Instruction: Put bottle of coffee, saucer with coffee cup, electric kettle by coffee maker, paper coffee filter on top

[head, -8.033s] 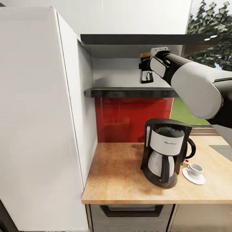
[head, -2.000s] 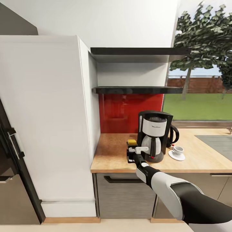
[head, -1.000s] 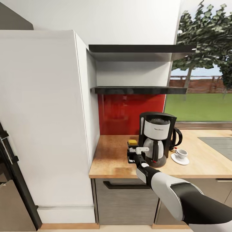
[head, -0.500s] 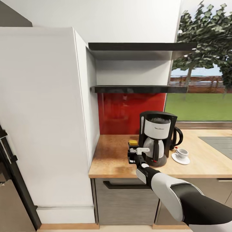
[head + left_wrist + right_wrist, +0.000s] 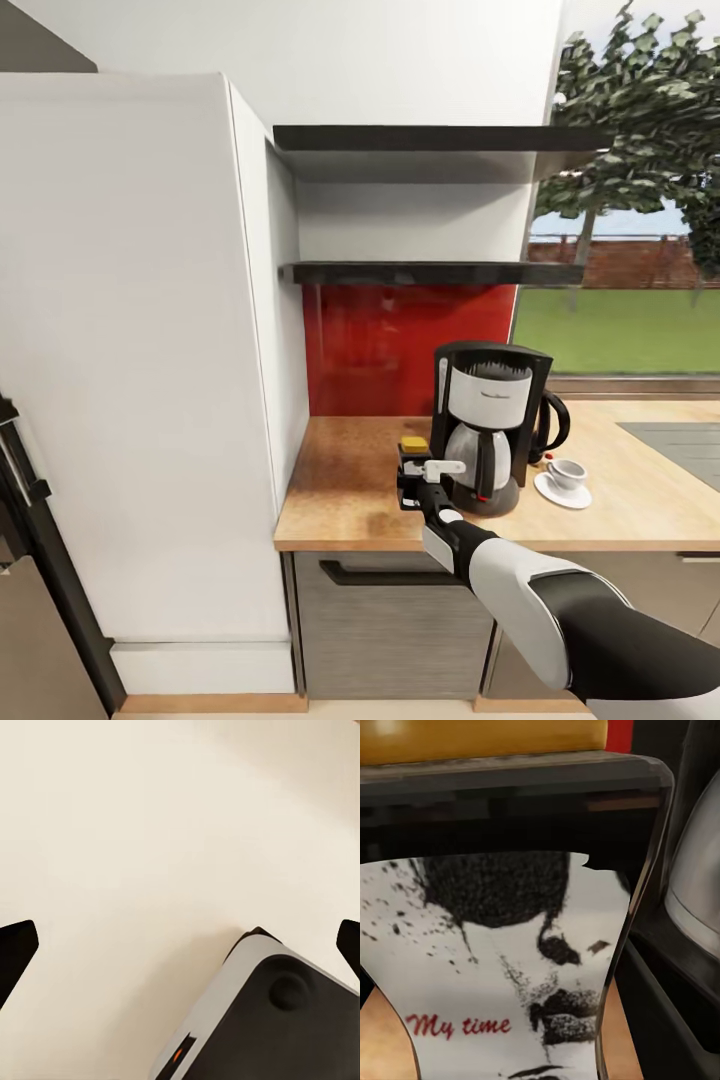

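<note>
I'm looking at a kitchen corner: a tall white cabinet (image 5: 140, 350) on the left, two black shelves (image 5: 430, 272) over a red backsplash (image 5: 400, 345), and the tan wood table (image 5: 350, 500) below. On it the coffee maker (image 5: 487, 425) stands upright with the kettle (image 5: 553, 425) behind it and the cup (image 5: 567, 473) on its saucer (image 5: 562, 492) to its right. My right pincer (image 5: 412, 480) is clamped on the bottle of coffee (image 5: 412, 447), upright, gold cap up, just left of the coffee maker. My left pincer (image 5: 180, 945) hangs spread wide above pale floor.
</note>
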Tool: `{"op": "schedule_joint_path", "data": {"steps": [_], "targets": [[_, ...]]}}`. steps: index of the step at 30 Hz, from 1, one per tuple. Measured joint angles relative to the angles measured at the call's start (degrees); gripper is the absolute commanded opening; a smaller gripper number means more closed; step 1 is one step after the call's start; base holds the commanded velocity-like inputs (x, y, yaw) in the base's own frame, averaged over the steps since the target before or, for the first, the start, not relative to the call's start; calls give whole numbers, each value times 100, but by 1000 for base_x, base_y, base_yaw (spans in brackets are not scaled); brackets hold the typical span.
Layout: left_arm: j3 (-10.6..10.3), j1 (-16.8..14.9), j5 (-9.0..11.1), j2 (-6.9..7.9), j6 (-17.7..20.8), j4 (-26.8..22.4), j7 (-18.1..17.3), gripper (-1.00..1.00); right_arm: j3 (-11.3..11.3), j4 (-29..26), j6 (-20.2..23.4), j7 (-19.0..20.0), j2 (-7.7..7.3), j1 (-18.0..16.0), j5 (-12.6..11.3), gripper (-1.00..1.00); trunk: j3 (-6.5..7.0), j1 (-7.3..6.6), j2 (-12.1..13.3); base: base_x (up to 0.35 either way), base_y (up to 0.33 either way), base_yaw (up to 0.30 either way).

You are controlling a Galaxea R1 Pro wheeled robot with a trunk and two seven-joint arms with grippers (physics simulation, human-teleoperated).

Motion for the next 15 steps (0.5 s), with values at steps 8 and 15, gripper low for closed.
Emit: {"op": "schedule_joint_path", "data": {"steps": [8,15], "targets": [[0,0,0,0,0,0,2,100,0,0,0,0,0,1,0,-100,-144,176,-322,0,0,0],[-3,0,0,0,0,0,0,100,0,0,0,0,0,1,0,-100,-270,330,-603,0,0,0]]}}
